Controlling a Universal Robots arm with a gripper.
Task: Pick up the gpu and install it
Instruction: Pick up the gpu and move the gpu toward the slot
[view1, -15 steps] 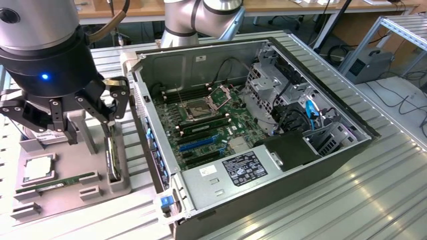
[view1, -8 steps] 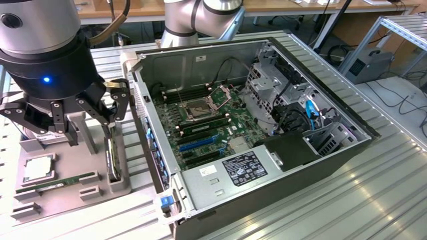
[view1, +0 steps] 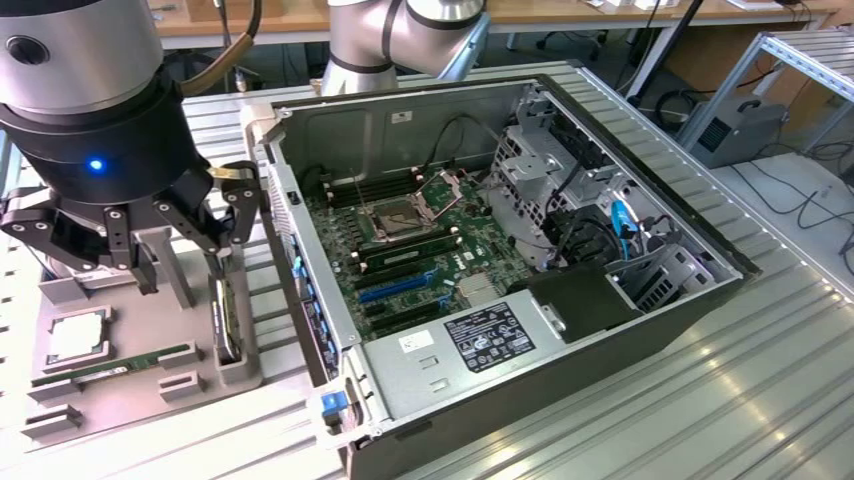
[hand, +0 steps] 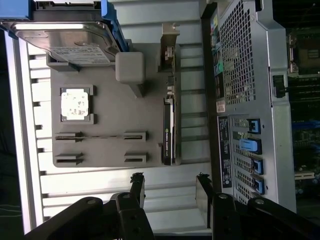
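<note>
Two spread jaws hang over the gpu (hand: 169, 127), not touching it.

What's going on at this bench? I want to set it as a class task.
A robot arm's black gripper hangs open and empty above a grey parts tray. The thin dark graphics card with a pale metal bracket stands on edge in that tray, lined up between the fingers, not yet gripped. The open black computer case lies beside the tray.

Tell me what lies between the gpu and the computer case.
In the wrist view, only a bare strip of the ribbed metal table separates the gpu from the computer case.
</note>
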